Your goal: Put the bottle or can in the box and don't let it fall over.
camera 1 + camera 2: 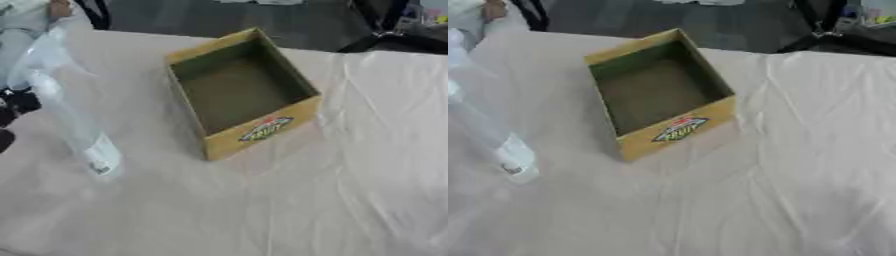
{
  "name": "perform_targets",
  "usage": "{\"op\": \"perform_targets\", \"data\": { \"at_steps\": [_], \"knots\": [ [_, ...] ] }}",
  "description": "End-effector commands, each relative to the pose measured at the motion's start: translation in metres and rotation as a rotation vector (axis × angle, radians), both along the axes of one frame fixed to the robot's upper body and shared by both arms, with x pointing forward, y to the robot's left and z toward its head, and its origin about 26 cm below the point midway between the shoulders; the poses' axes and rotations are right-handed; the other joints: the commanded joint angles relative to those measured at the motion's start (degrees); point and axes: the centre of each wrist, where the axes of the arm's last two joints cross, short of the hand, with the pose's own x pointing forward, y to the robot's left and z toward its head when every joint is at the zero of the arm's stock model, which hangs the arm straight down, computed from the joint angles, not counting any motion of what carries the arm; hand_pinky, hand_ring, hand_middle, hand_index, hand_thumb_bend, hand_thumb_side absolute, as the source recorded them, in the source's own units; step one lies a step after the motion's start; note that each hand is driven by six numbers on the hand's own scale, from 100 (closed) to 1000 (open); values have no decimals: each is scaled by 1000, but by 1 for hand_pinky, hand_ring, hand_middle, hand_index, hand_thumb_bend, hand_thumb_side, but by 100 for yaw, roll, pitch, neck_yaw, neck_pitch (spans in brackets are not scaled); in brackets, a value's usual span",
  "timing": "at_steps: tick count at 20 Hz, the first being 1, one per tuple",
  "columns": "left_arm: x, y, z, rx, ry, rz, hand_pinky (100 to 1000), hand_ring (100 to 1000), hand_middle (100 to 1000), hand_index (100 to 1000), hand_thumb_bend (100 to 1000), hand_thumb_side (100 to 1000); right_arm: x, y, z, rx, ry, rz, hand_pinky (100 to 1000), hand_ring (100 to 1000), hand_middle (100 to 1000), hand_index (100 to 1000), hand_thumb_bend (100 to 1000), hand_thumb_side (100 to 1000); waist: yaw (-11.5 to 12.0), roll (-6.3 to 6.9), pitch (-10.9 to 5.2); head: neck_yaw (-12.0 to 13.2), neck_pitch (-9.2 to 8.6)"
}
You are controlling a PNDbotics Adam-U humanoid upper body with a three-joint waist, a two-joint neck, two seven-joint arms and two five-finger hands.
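A clear plastic bottle (74,120) with a white label near its base stands upright at the left of the table. It looks blurred. My left hand (17,102) shows only as dark fingers at the left edge, open beside the bottle. An open yellow cardboard box (262,131) with a dull green inside and a logo on its near wall stands in the middle, to the right of the bottle and apart from it. Nothing lies in the box. My right hand shows in no view.
A pale wrinkled cloth (350,175) covers the table. The far table edge runs across the top, with dark floor behind it. Black stand legs (385,35) rise at the far right corner.
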Motion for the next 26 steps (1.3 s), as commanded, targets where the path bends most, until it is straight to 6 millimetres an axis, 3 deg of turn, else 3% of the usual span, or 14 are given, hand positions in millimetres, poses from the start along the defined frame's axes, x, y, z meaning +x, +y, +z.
{"op": "perform_targets", "data": {
  "at_steps": [1, 26],
  "knots": [
    [0, 3, 15, 30, -15, -2, 1000, 1000, 1000, 904, 392, 765, 1, -2, 7, -25, -12, 13, 914, 1000, 1000, 901, 100, 572, -10, 23, -75, 27, -76],
    [13, -8, 22, 49, -2, -25, 1000, 1000, 1000, 901, 395, 767, 2, -1, 7, -19, -7, 19, 914, 1000, 1000, 902, 100, 573, -42, 34, -66, 35, -115]
  ]
}}
